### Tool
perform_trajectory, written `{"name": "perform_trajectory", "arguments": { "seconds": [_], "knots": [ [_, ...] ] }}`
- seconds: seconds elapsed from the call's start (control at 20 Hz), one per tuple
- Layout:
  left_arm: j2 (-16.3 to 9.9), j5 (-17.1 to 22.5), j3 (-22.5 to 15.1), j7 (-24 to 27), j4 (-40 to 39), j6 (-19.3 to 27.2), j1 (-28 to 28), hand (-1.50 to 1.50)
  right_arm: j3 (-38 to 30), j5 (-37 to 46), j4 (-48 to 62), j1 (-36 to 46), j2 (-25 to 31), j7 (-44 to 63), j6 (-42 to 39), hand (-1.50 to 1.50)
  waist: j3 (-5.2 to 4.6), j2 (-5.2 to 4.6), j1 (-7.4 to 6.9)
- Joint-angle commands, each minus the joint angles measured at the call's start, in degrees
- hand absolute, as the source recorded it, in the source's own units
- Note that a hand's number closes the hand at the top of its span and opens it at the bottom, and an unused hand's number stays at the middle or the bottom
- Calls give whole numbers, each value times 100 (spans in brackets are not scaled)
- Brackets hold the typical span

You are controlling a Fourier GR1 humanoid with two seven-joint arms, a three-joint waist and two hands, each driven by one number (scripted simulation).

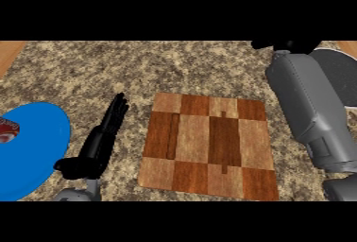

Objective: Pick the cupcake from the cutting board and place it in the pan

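Observation:
The wooden cutting board (208,145) lies in the middle of the counter with nothing on it. No cupcake shows anywhere in the head view. My right forearm (310,108) stretches up along the board's right side. Its black hand (287,45) sits at the top edge of the scene, beside the dark grey pan (338,71) at the upper right, which the arm partly covers. Whether that hand holds anything is hidden. My left hand (101,139) rests to the left of the board, open with straight fingers pointing away from me, and it holds nothing.
A blue plate (31,151) lies at the left edge, with a red and white object (7,130) on it, cut off by the frame. Speckled stone counter (140,66) surrounds the board. Wooden strips show at both upper corners.

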State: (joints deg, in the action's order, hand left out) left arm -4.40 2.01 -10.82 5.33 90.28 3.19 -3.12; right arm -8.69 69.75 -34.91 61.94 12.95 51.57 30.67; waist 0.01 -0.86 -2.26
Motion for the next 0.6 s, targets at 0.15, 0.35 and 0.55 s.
{"name": "perform_trajectory", "arguments": {
  "seconds": [0.15,0.35,0.55],
  "knots": [
    [-140,86,103,-33,276,-119,201,0,-600,-249,492,-432,487,-445,1389,150,7,21,27],
    [67,30,51,-18,-58,-35,-3,0,-748,-210,886,-555,943,-885,1773,150,6,4,62],
    [166,-236,-173,141,59,98,139,0,-799,54,1433,-667,1470,-997,2021,150,9,-21,-12]
  ]
}}
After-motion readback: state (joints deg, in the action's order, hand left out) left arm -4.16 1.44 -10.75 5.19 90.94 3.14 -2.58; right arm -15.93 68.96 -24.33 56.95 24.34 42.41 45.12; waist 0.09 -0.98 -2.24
